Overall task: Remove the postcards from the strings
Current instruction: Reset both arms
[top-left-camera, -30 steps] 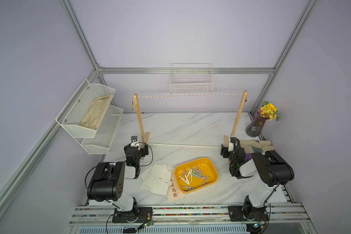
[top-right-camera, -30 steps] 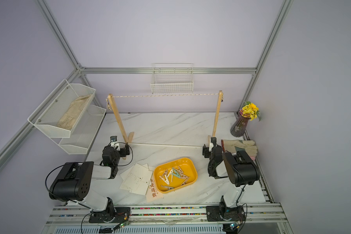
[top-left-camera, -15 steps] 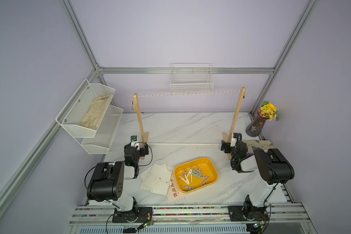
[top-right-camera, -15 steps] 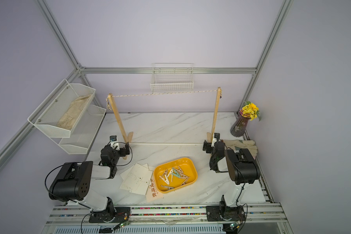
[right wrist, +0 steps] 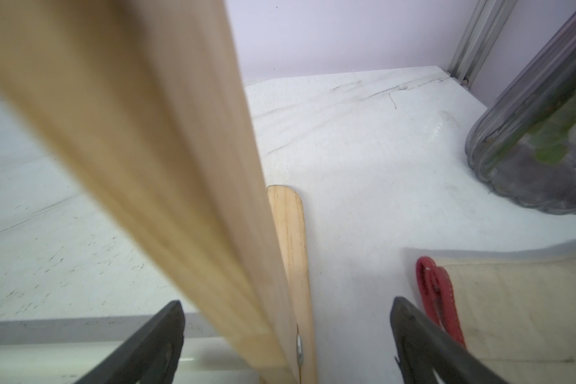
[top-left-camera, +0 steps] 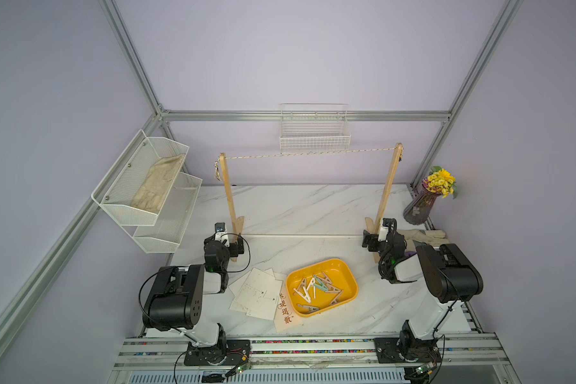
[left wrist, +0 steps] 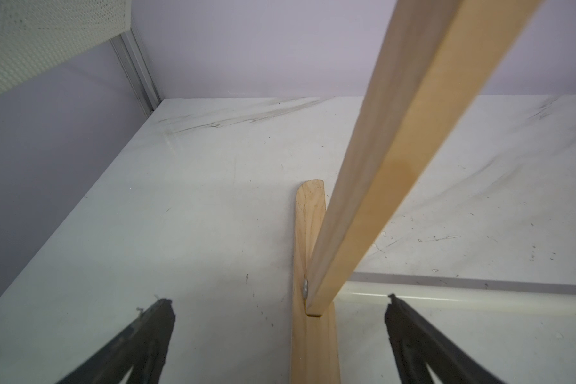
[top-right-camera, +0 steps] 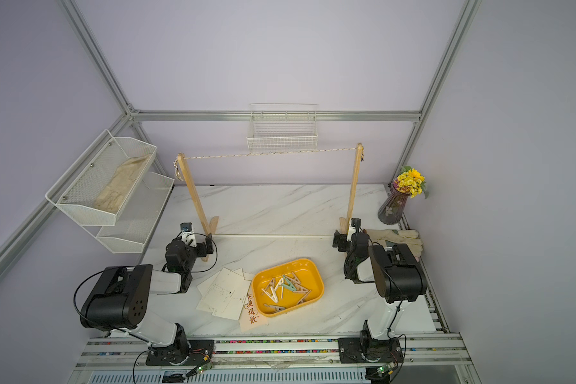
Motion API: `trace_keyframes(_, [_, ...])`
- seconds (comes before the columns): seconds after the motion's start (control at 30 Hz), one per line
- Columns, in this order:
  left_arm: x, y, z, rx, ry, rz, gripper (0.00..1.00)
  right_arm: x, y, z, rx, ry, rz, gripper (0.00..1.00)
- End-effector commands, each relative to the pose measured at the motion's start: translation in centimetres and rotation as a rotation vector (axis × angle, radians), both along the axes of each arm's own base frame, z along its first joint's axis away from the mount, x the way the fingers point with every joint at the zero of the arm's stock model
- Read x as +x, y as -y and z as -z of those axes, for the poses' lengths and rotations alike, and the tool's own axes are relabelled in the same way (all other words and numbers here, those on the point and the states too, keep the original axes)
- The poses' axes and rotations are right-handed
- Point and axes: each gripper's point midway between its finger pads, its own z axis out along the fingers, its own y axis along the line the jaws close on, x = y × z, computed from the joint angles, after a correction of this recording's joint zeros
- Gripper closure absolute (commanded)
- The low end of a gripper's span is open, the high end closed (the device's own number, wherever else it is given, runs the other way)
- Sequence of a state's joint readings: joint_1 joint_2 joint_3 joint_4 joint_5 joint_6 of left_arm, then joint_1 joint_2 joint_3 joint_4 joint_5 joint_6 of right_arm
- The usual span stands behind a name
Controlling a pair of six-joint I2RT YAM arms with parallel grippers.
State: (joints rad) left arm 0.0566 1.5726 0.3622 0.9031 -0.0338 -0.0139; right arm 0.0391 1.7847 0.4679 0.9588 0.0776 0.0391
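The postcards [top-left-camera: 258, 292] [top-right-camera: 223, 292] lie in a loose cream pile on the marble table, with the pink calligraphy card [top-left-camera: 286, 312] at the pile's near edge. The string [top-left-camera: 309, 154] [top-right-camera: 270, 153] runs bare between two wooden posts. My left gripper [top-left-camera: 236, 247] [left wrist: 280, 306] is open low at the left post [left wrist: 379, 166], its jaws either side of the wooden foot [left wrist: 309, 232]. My right gripper [top-left-camera: 371, 241] [right wrist: 286, 309] is open in the same way astride the right post [right wrist: 180, 166] and its foot [right wrist: 290, 239]. Neither holds anything.
A yellow tray [top-left-camera: 355, 289] of clothespins sits beside the cards. A work glove [top-left-camera: 419, 234] with a red loop [right wrist: 436, 292] and a flower vase [top-left-camera: 419, 206] stand at the right. White mesh shelves [top-left-camera: 146, 192] hang on the left and a wire basket [top-left-camera: 314, 133] behind the string.
My right gripper has moved a little at the right post's foot and its jaws have widened. The right post has shifted slightly left. The left arm has stayed put.
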Motion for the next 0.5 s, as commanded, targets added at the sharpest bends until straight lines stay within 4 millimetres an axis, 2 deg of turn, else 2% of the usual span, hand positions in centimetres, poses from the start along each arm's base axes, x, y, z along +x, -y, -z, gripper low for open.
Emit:
trace_keyframes(0.0, [0.84, 0.16, -1.58, 0.011, 0.052, 0.005, 0.0, 0.24, 0.25, 0.12, 0.019, -0.01, -0.001, 0.03])
trace_keyframes(0.47, [0.8, 0.13, -1.57, 0.011, 0.052, 0.004, 0.0, 0.07, 0.51, -0.08, 0.011, -0.007, 0.0, 0.03])
